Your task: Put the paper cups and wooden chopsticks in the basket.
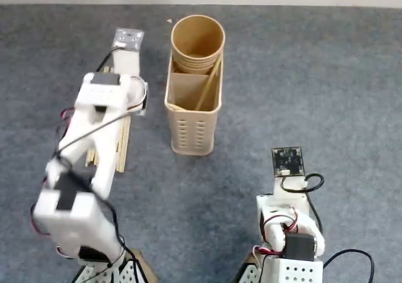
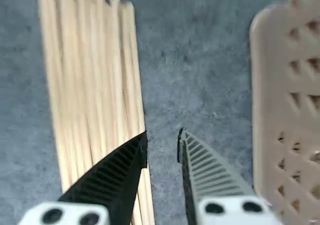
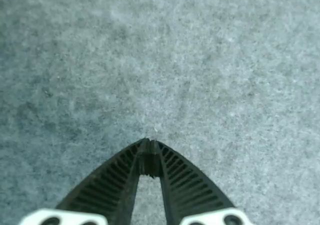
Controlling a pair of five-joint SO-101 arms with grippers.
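A stack of brown paper cups (image 1: 198, 41) stands in the far compartment of the beige basket (image 1: 188, 138). One wooden chopstick (image 1: 208, 85) leans inside the basket. A bundle of wooden chopsticks (image 2: 90, 75) lies flat on the grey carpet left of the basket, partly under the left arm (image 1: 107, 94). My left gripper (image 2: 162, 137) is open a little, low over the carpet between the bundle and the basket wall (image 2: 287, 110); its black finger (image 2: 125, 167) overlaps the bundle's edge. Nothing is held. My right gripper (image 3: 149, 145) is shut and empty over bare carpet.
The right arm (image 1: 290, 226) sits folded at the near right, well away from the basket. Grey carpet (image 1: 314, 75) stretches around the basket on the right and at the front.
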